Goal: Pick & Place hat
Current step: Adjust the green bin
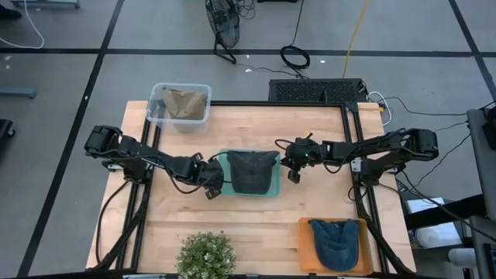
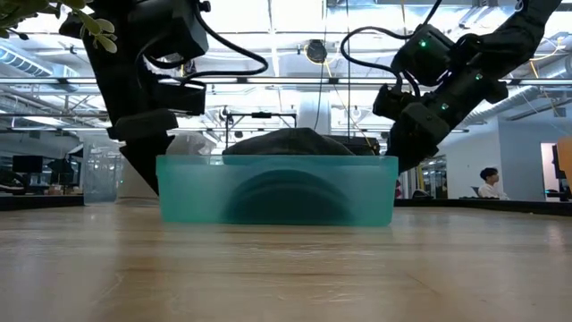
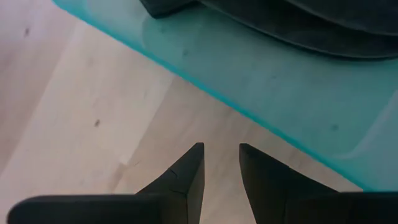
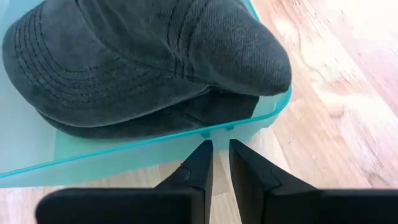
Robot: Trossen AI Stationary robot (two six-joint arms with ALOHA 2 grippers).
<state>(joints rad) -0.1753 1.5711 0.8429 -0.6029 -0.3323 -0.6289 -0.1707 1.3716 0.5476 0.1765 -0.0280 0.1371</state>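
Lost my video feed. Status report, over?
Left gripper and right gripper flank the teal bin, both empty, slightly apart. Dark hat sits inside. Nothing in the way.

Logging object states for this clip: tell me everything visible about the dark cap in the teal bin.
The dark cap looks like washed charcoal cotton, with rows of stitching on its brim and seamed crown panels. It lies inside the translucent teal bin at the table's middle, its crown rising above the rim. Only the bin touches it; the left gripper and right gripper flank the bin outside, holding nothing.

Dark grey cap (image 1: 252, 167) (stitched brim) — crown up, inside teal bin (image 1: 270, 190) — mid-table
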